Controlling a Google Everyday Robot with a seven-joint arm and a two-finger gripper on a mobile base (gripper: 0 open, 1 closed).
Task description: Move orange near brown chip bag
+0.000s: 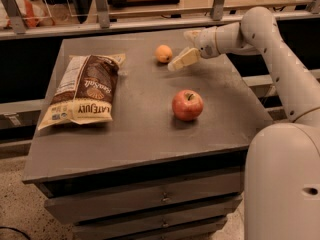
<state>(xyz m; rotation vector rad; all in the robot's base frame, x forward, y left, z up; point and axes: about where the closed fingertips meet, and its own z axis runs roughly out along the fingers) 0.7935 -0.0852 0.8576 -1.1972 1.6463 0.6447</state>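
On the grey surface [145, 134] the orange [163, 53] sits near the far edge. Just to its right is the gripper [186, 48] - fingers spread, holding nothing, not touching the fruit. The brown chip bag [85, 89] lies flat, well apart to the left. A red apple [187, 105] stands nearer the front. The drawers [162, 199] below are shut - their contents are hidden.

A shiny red apple [187, 105] with a stem stood just right of the frame's centre on a grey tabletop [145, 134], lower in the picture than the gripper [187, 47], which hung over the table's upper right part. Under the top sat a stack of drawers [150, 199]. Metal posts [100, 5] crossed the upper edge, and speckled floor [15, 194] showed at lower left
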